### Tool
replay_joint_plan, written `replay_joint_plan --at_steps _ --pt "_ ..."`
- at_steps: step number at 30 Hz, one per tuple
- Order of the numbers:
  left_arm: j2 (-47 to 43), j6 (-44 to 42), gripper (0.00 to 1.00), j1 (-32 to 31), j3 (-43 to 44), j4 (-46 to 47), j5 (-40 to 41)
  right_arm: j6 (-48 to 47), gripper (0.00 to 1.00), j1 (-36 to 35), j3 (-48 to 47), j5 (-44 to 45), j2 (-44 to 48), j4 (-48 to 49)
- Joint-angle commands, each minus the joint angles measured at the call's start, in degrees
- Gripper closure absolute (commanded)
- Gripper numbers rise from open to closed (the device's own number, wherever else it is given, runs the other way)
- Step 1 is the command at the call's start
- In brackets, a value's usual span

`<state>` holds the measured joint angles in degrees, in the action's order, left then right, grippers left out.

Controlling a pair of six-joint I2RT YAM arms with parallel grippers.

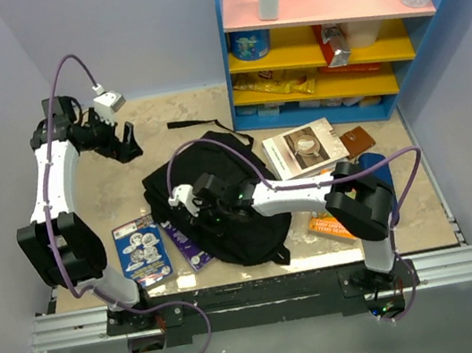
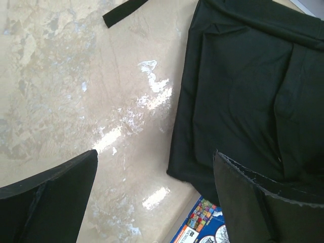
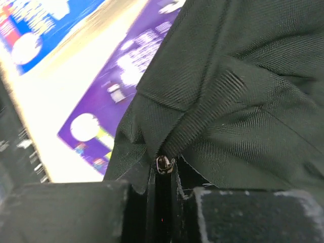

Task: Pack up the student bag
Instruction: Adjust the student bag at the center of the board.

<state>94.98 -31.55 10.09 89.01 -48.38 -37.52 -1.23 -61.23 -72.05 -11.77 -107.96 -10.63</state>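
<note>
Student bag (image 1: 244, 237) lies at centre of the surface (image 1: 163, 121), with a purple booklet (image 1: 184, 245) partly under its left edge. Right gripper (image 1: 188, 204) is at that edge, jaws nearly together, clamped on bag fabric at the zipper pull (image 3: 163, 164). Left gripper (image 1: 128, 140) is at upper left of frame, above bare surface, jaws wide apart, holding nothing.

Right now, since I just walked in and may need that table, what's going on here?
The right gripper is pinched shut on the zipper pull of the black student bag. The left gripper hangs open above the table beside the bag, holding nothing. Books lie on the table around it.
</note>
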Motion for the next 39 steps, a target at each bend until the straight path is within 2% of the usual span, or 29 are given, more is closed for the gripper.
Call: replay_joint_plan --at_steps 1,3,8,11,13,16,18,19,20,23,25,26,27,29,32,35,39 --pt "-3.39 0.26 0.00 2.56 0.28 1.09 -1.59 -3.40 1.00 0.59 -7.82 18.34 3.54 1.48" --pt "-3.57 0.87 0.00 4.41 0.81 1.44 -2.56 -6.66 1.00 0.50 -10.37 25.08 5.47 2.11" --pt "-3.57 2.90 0.00 9.15 1.78 2.50 -6.60 -22.12 1.00 0.24 -22.33 31.63 4.61 2.55" --pt "-3.49 2.90 0.00 11.26 1.69 2.33 -8.18 -28.98 1.00 -1.42 -28.48 35.84 -0.57 2.90" --pt "-3.66 2.81 0.00 12.41 1.34 2.41 -9.15 -34.15 1.00 -2.83 -29.72 40.91 -5.30 5.25" --pt "-3.57 2.11 0.00 14.60 1.25 2.41 -9.94 -37.17 1.00 -5.12 -28.94 47.26 -11.27 10.44" --pt "-3.05 1.76 0.00 16.27 1.34 1.89 -10.47 -34.38 1.00 -5.91 -29.90 48.51 -14.01 10.02" --pt "-2.87 1.23 0.00 16.72 1.34 1.63 -10.99 -28.27 1.00 -6.18 -31.38 47.29 -14.90 6.89" --pt "-2.78 0.88 0.00 17.42 1.25 1.19 -11.09 -24.73 1.00 -6.61 -31.74 41.01 -15.69 5.20" --pt "-2.34 0.09 0.00 18.04 1.34 0.57 -11.26 -14.43 0.98 -7.76 -29.38 32.12 -15.52 3.69" --pt "-1.91 -0.18 0.00 18.13 1.60 0.39 -11.52 -9.61 0.82 -7.94 -27.80 27.44 -15.79 2.56" --pt "-1.73 -0.18 0.00 18.13 1.78 0.13 -11.70 -8.10 0.58 -8.11 -27.44 25.59 -15.96 2.03" --pt "-1.03 -0.18 0.00 18.04 2.47 -0.13 -11.96 -6.43 0.45 -8.03 -26.66 21.57 -15.27 1.85" --pt "-0.24 -0.35 0.00 17.95 3.53 -0.92 -12.75 -3.96 0.26 -7.41 -24.11 19.60 -13.34 2.63" --pt "1.61 -0.44 0.00 16.81 6.17 -1.89 -12.67 -0.62 0.18 -3.39 -19.63 12.23 -6.40 4.39" --pt "2.84 -1.06 0.00 13.92 8.28 -2.16 -11.53 5.35 0.18 3.80 -15.06 5.28 0.19 7.81" --pt "2.41 -0.97 0.00 6.89 5.40 0.03 -9.68 8.00 0.23 11.56 -15.04 5.19 1.62 7.91"
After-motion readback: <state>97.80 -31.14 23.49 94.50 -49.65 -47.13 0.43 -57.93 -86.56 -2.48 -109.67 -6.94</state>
